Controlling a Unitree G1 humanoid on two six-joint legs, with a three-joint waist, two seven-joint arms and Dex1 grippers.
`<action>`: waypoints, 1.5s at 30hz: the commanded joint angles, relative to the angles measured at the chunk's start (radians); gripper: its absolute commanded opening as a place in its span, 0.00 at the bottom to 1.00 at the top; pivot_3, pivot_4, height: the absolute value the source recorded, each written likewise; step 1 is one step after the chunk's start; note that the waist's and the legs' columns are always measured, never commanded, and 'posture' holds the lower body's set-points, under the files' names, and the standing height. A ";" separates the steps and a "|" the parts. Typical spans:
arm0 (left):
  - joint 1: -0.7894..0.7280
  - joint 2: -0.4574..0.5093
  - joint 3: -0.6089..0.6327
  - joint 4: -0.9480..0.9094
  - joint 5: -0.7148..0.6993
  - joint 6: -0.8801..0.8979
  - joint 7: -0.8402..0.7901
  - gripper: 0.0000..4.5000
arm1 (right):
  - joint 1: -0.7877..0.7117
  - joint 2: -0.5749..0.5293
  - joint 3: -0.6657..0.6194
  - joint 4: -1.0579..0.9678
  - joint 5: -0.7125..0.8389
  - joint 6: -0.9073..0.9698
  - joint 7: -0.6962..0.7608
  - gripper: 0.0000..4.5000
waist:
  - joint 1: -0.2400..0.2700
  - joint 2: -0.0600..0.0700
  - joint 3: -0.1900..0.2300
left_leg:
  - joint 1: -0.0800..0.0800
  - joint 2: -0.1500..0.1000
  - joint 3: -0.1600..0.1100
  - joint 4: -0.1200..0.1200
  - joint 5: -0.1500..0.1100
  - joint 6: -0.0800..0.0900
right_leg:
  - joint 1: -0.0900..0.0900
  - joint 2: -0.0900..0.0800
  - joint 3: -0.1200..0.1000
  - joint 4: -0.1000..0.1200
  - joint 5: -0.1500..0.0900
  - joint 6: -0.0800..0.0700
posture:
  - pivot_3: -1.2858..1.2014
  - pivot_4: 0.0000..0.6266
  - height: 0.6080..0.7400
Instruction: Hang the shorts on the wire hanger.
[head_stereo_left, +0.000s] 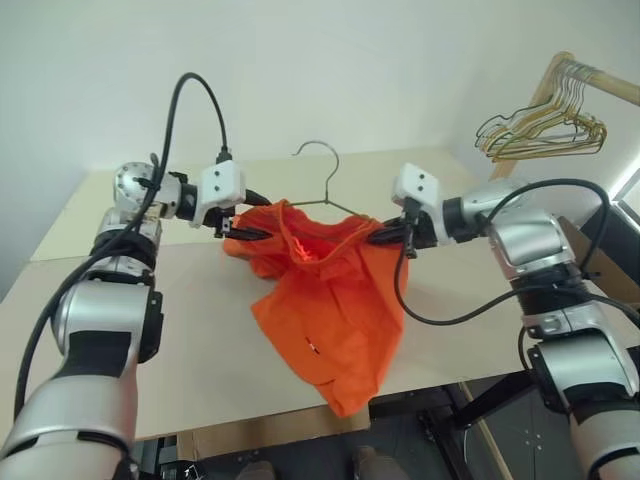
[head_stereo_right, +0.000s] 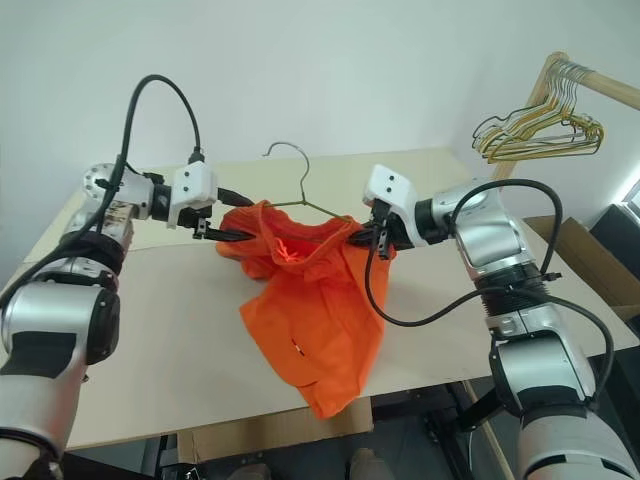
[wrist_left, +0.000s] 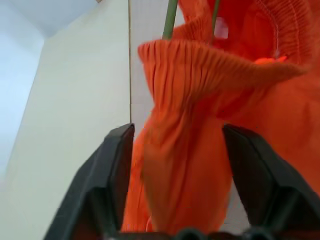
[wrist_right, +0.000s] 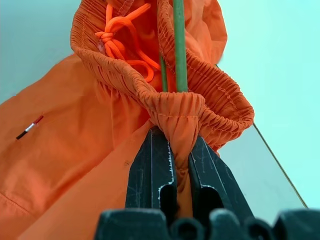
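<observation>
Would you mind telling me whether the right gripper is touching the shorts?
Touching. In the right wrist view the right gripper has both fingers pinched on a fold of the shorts at the waistband, beside the wire hanger.

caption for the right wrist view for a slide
Right gripper shut on the waistband of the orange shorts, the wire hanger threaded through the waist opening.

- Two arms (head_stereo_left: 95, 330) with silver-grey metal shells and black bands at the joints.
- Round silver cap with small screws at the left elbow (head_stereo_left: 130, 183).
- White box-shaped housing on each wrist (head_stereo_left: 220, 190), with small dark dots on the face.
- Thick black cables (head_stereo_left: 190, 95) looping from the wrist housings back along the forearms.
- Left gripper (wrist_left: 175, 175) and right gripper (wrist_right: 175, 170) with flat black fingers (wrist_right: 150, 170), matte and scratched on the inner faces.
</observation>
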 joint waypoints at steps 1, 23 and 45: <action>-0.015 0.022 0.001 0.004 0.020 0.000 0.078 0.98 | 0.002 -0.032 -0.062 -0.055 0.043 0.026 0.001 0.00 | 0.000 0.000 0.000 | 0.000 0.000 0.000 0.000 0.000 0.000 | 0.000 0.000 0.000 0.000 0.000 0.000 | 0.50 0.00 1.00; 0.012 -0.035 0.220 -0.122 -0.248 0.137 0.004 0.99 | 0.014 -0.281 -0.199 -0.192 0.132 0.593 -0.156 0.00 | -0.026 0.000 0.000 | -0.007 0.000 0.002 0.000 0.000 0.000 | -0.009 -0.001 0.001 0.002 0.000 0.000 | 0.47 0.00 1.00; 0.442 -0.167 0.310 -1.031 -0.730 0.760 0.198 0.99 | 0.206 -0.206 -0.630 -0.370 -0.011 0.998 -0.890 0.00 | -0.115 0.005 -0.003 | -0.001 -0.001 -0.002 0.001 0.000 0.000 | -0.003 -0.003 0.006 0.001 0.002 0.003 | 0.43 0.00 1.00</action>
